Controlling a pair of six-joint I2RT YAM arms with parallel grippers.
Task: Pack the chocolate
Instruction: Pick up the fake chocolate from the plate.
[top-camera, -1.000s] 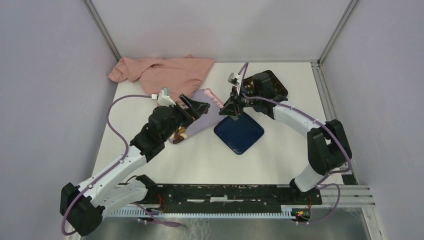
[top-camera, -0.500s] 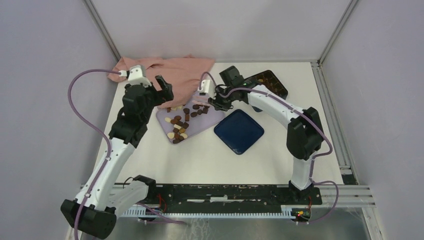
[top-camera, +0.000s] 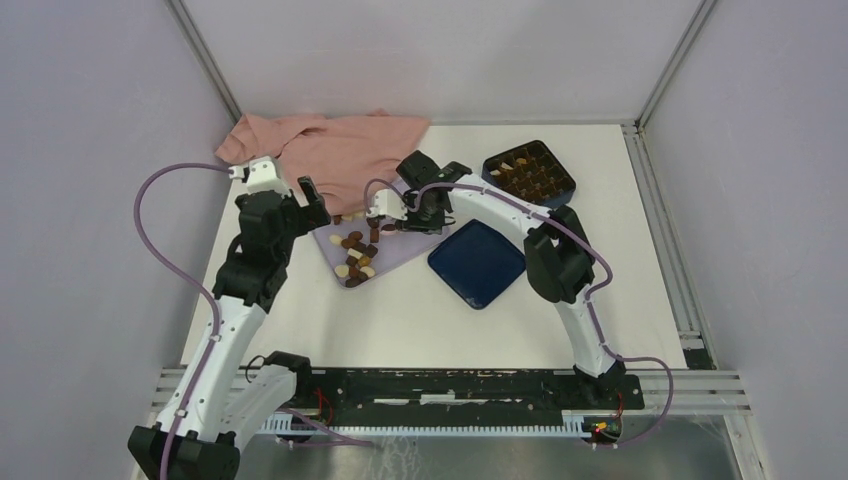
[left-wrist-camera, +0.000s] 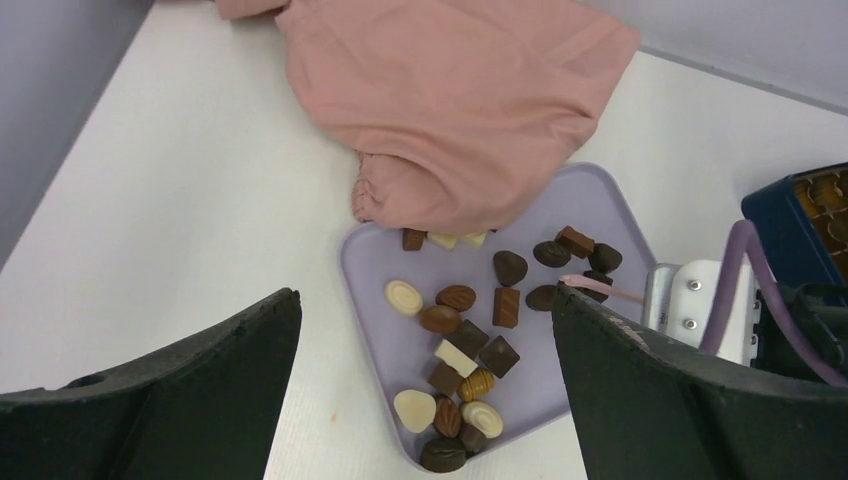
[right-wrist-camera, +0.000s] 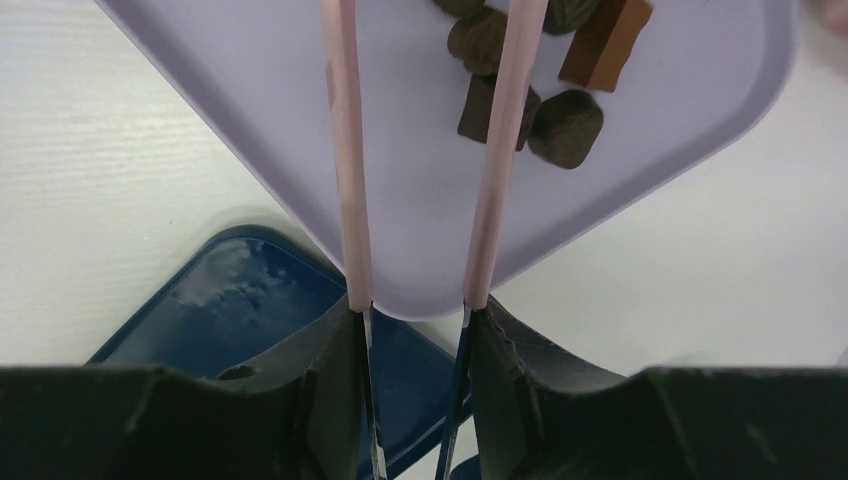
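Tongs (right-wrist-camera: 347, 150) in right pincer (top-camera: 405, 214) now over tray (top-camera: 400, 248); left pincer (top-camera: 310, 197) retreated.

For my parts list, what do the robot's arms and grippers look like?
The left arm and right arm are white shells with black joints, a lilac cable looping along each. The left gripper and right gripper have broad black fingers.

Surface (top-camera: 420, 310): is carrying 4 things
Back: pink cloth (top-camera: 330, 145) is overlapping lilac tray (top-camera: 400, 247)
Right: blue lid (top-camera: 478, 263), blue box (top-camera: 571, 184) are lying apart
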